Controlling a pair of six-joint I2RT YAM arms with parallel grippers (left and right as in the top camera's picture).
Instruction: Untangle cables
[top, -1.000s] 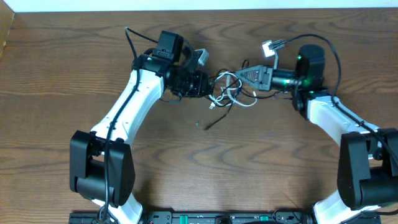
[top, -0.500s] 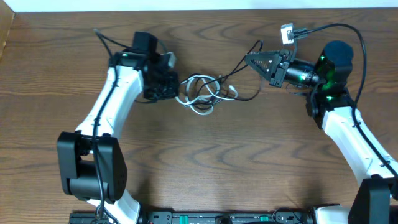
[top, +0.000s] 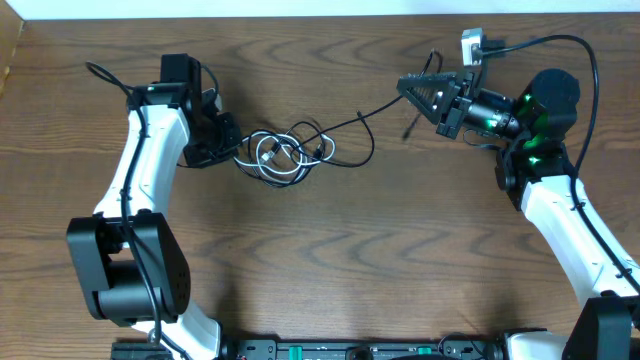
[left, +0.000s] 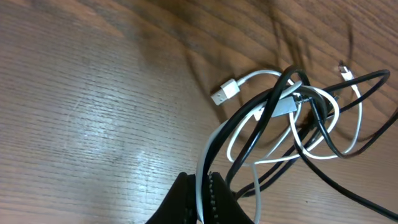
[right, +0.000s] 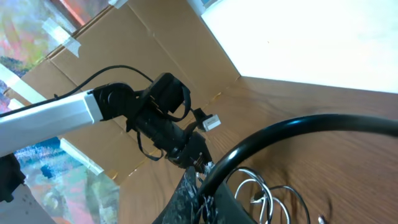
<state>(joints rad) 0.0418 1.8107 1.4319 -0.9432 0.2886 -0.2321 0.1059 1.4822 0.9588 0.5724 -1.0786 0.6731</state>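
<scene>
Left tool (left: 204, 194) is seen clamped shut on the white cable (left: 231, 90), with a black strand run close beside it. The black cable (right: 298, 123) is gripped in the closed right tool (top: 404, 86) and is strung across to the knot. The looped tangle is laid on the tabletop (top: 330, 260), just beside the left tool.

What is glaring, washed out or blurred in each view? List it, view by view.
Overhead: even light, sharp throughout, only faint shadows on the table. Left wrist: a pale sheen on the wood at lower left; the white cable is crisp, the left gripper a dark blur up close. Right wrist: the upper right of the picture is blown out to white; the black cable looms soft in the foreground.
</scene>
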